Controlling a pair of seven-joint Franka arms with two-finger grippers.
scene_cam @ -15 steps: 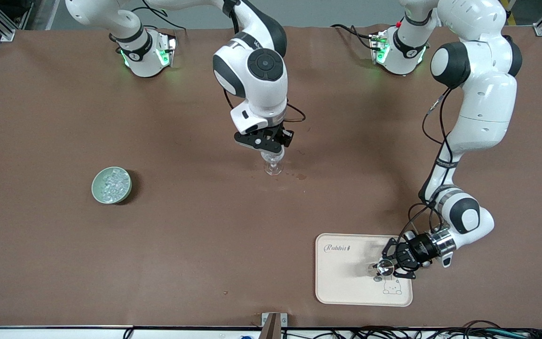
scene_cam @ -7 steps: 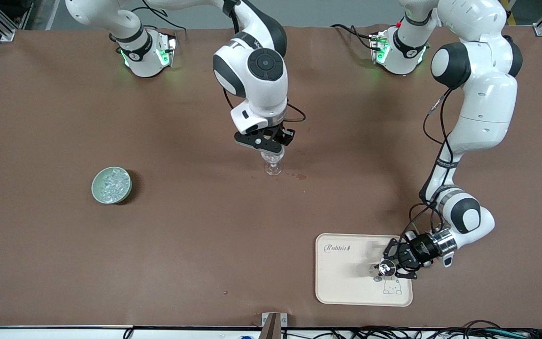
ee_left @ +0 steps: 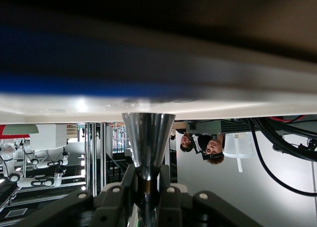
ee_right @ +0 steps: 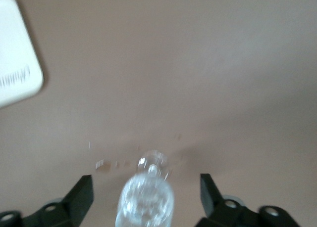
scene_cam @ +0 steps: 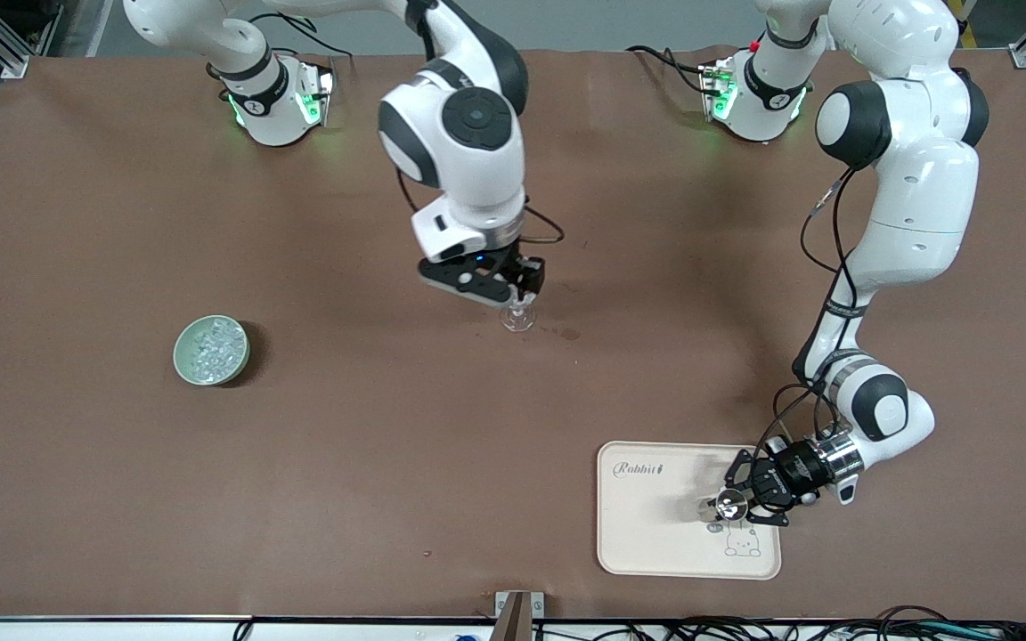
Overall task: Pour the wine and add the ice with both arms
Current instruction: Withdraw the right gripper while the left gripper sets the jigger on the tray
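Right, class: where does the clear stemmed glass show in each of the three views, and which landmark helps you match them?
Front view: the stemmed glass stands mid-table, under the right gripper.
Right wrist view: seen from above, between that gripper's open fingers.
Left wrist view: not in it; only a silvery cup clamped in the left gripper.
Landmark: the cream tray, whose corner also shows in the right wrist view.

You see a matt brown table cover (scene_cam: 370, 463), slightly creased. The arms (scene_cam: 914, 205) are glossy white plastic. The glass (ee_right: 146, 200) is clear and shiny; the tray (scene_cam: 647, 543) looks smooth, cream plastic; the jigger (ee_left: 147, 138) is polished metal.
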